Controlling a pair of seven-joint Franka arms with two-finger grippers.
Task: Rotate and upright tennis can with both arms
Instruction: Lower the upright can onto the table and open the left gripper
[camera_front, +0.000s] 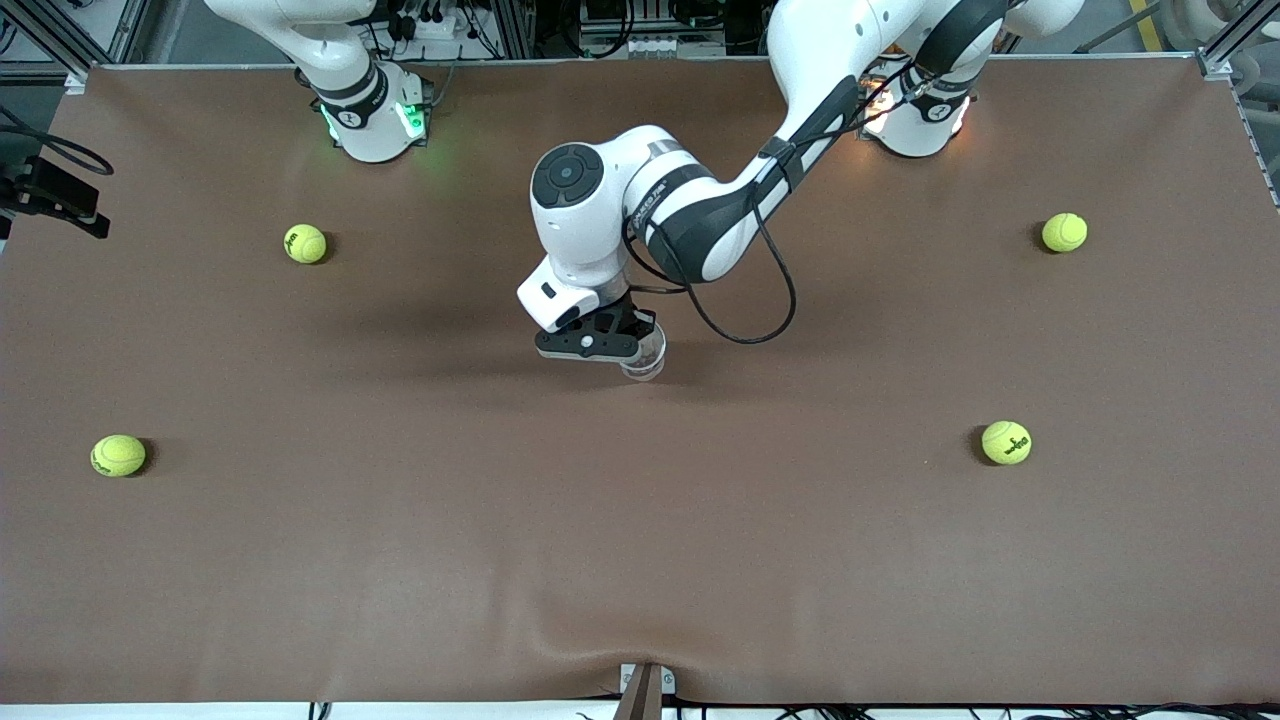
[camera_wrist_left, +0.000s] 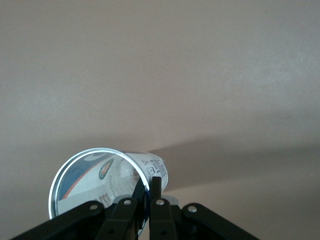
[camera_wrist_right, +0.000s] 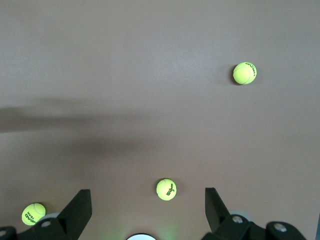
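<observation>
Clear plastic with a blue-and-red label, the tennis can (camera_wrist_left: 107, 177) sits at mid-table under the left gripper (camera_wrist_left: 148, 192), whose fingers pinch its metallic rim, one inside the mouth and one outside. A grip on so thin a wall looks likely to slip or let the can swing as it is turned. The left arm (camera_front: 690, 205) reaches from its base to the table's middle, wrist bent down. The right gripper (camera_wrist_right: 147, 207) waits high near its own base, jaws spread wide and holding nothing.
</observation>
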